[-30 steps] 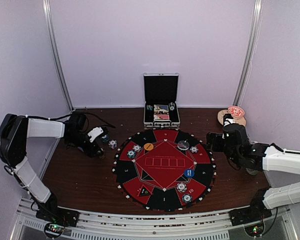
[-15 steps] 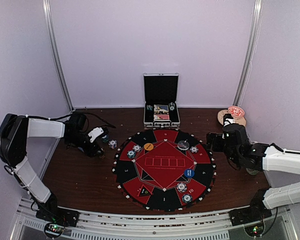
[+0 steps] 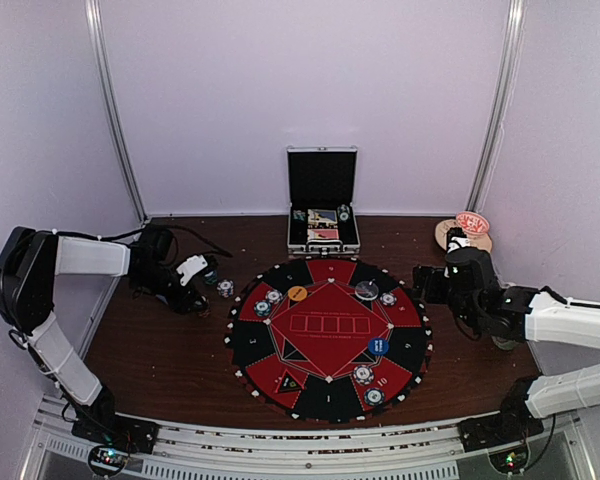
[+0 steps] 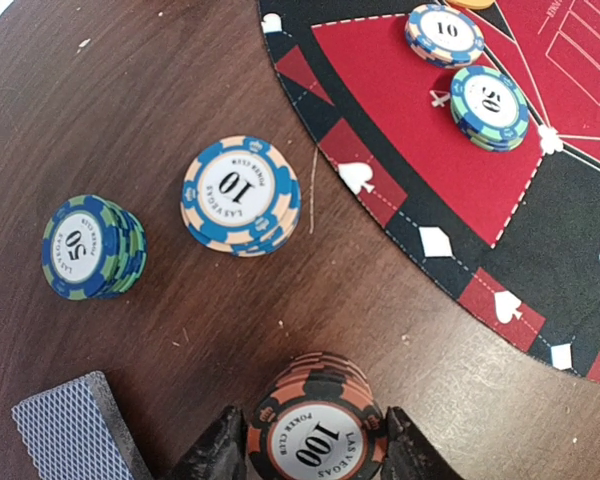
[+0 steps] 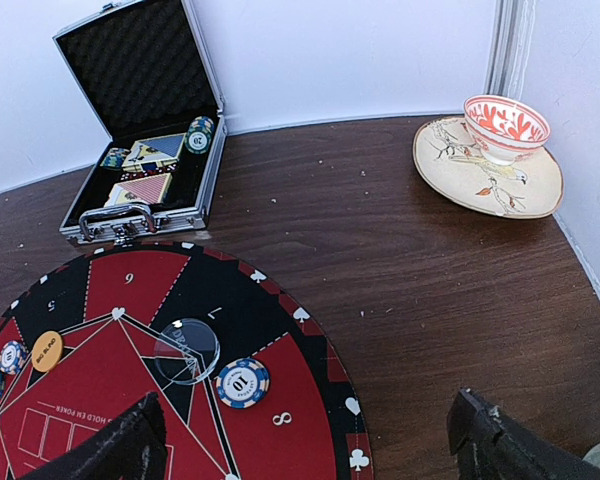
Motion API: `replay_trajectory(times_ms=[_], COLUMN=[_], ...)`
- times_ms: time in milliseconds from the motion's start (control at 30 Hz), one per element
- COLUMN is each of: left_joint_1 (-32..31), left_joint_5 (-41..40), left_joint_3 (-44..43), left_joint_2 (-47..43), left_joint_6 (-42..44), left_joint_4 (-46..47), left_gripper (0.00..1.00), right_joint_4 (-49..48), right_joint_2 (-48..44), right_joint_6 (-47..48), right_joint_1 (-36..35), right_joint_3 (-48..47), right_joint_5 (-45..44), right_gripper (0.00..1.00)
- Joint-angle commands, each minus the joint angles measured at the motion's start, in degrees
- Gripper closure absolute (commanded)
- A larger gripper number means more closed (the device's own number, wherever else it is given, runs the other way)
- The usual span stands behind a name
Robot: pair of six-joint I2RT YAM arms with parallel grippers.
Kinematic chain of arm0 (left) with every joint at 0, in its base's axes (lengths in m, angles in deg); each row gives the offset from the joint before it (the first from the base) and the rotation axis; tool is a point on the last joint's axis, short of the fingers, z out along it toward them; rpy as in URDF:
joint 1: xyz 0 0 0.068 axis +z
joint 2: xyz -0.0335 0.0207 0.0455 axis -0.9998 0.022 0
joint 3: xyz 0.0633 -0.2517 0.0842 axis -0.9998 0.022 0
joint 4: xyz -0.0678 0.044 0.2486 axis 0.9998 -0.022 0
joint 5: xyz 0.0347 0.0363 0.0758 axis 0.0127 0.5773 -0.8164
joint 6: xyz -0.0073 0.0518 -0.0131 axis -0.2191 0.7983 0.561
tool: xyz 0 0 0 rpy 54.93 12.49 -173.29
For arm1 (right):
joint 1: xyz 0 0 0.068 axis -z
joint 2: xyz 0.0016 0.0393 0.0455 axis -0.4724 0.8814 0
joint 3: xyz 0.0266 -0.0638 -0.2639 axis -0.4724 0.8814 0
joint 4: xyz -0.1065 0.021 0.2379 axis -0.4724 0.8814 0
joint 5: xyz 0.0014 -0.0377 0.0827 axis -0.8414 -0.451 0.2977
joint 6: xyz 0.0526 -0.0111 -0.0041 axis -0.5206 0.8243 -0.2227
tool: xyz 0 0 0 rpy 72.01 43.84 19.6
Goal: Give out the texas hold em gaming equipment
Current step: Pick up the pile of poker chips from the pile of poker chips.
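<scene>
About to grip 100-chip stack (image 4: 316, 440), left end effector (image 4: 313, 455) closing around it, right end effector (image 5: 310, 440) spread wide

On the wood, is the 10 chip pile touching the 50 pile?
Apart: left wrist view shows wood between blue 10 chip pile and blue-green 50 pile.

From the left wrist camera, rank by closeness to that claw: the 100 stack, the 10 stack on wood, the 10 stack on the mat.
1. 100 stack, bottom, between the fingers of the left gripper.
2. 10 stack on wood, left of centre.
3. 10 stack on the mat, top right.
</scene>
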Motion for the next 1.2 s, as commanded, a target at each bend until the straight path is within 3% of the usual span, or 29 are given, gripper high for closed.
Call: replay_trajectory(times_ms=[0,233,533,1167], left_joint_1=[0.5,0.5,0.5,0.5], left_joint_5=[1.0,1.3,1.5,4.4], left_joint_3=[-1.1,-1.2,-1.1,-4.1], left_joint_2=[0.7,0.7,-0.6,-7.7], left_joint_6=[0.8,0.9,1.0,0.5], left_joint_4=[0.2,0.1,-0.1,-3.1], left_gripper=[0.54,0.64,0.83,0.87], right_joint_4=[0.1,0.0,0.1,-0.2], right_joint_2=[-0.5,-0.5,-0.7,0.3], right_joint_6=[0.5,0.5,0.5,0.5], right_joint_1=[0.3,0.3,0.3,0.3], right_joint_3=[-0.3,-0.4,-0.4,-0.4], right_joint_5=[-0.3,-0.2,-0.4,-0.6], right_gripper=[0.0,0.0,0.0,0.0])
